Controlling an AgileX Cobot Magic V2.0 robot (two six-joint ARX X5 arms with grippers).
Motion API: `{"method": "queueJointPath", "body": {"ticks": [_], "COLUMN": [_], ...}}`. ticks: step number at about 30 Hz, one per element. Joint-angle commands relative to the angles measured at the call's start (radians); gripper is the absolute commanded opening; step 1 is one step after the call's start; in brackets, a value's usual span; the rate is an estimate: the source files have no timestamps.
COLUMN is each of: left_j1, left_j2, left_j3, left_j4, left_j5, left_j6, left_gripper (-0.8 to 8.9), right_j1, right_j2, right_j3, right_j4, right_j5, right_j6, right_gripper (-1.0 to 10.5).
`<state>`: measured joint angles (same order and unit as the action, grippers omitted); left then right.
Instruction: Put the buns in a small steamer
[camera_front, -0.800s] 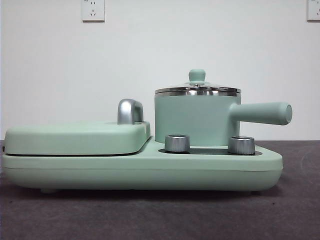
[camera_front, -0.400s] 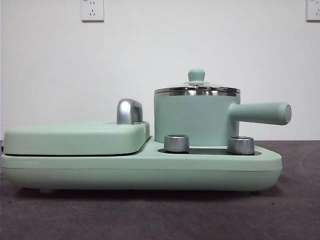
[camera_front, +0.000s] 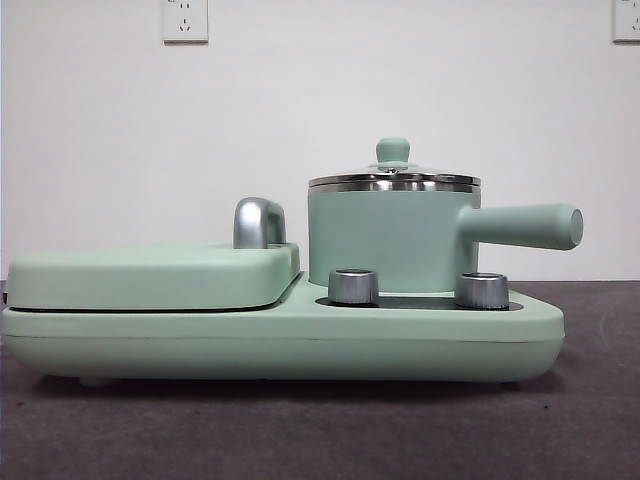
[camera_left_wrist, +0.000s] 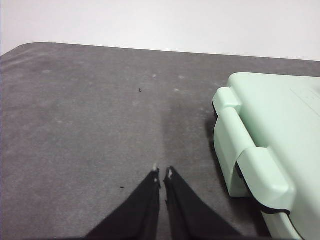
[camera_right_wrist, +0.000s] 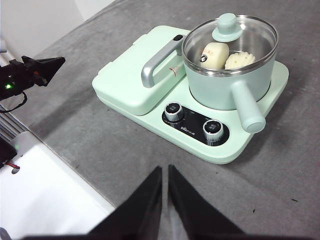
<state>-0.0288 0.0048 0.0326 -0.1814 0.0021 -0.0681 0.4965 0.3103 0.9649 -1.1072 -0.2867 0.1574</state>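
The small steamer (camera_front: 390, 238) (camera_right_wrist: 227, 80) is a mint-green pot with a steel rim, a straight side handle (camera_front: 525, 226) and a green-knobbed glass lid (camera_right_wrist: 227, 30), which is on. Through the lid in the right wrist view, the smooth bun (camera_right_wrist: 215, 54) and the ridged bun (camera_right_wrist: 240, 60) lie inside the pot. My right gripper (camera_right_wrist: 164, 172) is shut and empty, held high in front of the cooker. My left gripper (camera_left_wrist: 163, 173) is shut and empty over the bare mat, beside the flat grill section (camera_left_wrist: 270, 135). Neither arm shows in the front view.
The steamer stands on a mint-green cooker base (camera_front: 300, 340) with two steel knobs (camera_front: 354, 286) (camera_front: 482, 290). The flat lidded grill section (camera_front: 150, 275) with its steel handle (camera_front: 260, 222) takes the base's other half. The other arm's black tip (camera_right_wrist: 42, 67) shows at the side.
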Motion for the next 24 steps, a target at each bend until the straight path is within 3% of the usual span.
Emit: {"method": "queueJointPath", "body": {"ticks": [1, 15, 19, 22, 24], "left_j1": [0.002, 0.002, 0.002, 0.002, 0.002], "left_j2": [-0.002, -0.002, -0.002, -0.002, -0.002], "left_j3": [-0.020, -0.020, -0.020, -0.019, -0.019], "left_j4": [-0.007, -0.007, -0.007, -0.006, -0.006], "left_j5": [-0.003, -0.003, -0.003, -0.003, -0.003], "left_j6": [-0.003, -0.003, -0.003, -0.003, -0.003], "left_gripper": [0.24, 0.24, 0.24, 0.24, 0.24], "right_j1": [0.005, -0.010, -0.142, -0.279, -0.354], "right_j2": [0.001, 0.000, -0.003, -0.035, -0.059], "right_j3": [0.010, 0.008, -0.040, -0.163, -0.267], "right_j4": [0.015, 0.015, 0.103, 0.326, 0.489], "right_j5": [-0.001, 0.000, 0.006, 0.005, 0.014], "right_j6": [-0.008, -0.008, -0.071, -0.082, -0.127], "right_gripper": [0.2, 0.2, 0.2, 0.2, 0.2]}}
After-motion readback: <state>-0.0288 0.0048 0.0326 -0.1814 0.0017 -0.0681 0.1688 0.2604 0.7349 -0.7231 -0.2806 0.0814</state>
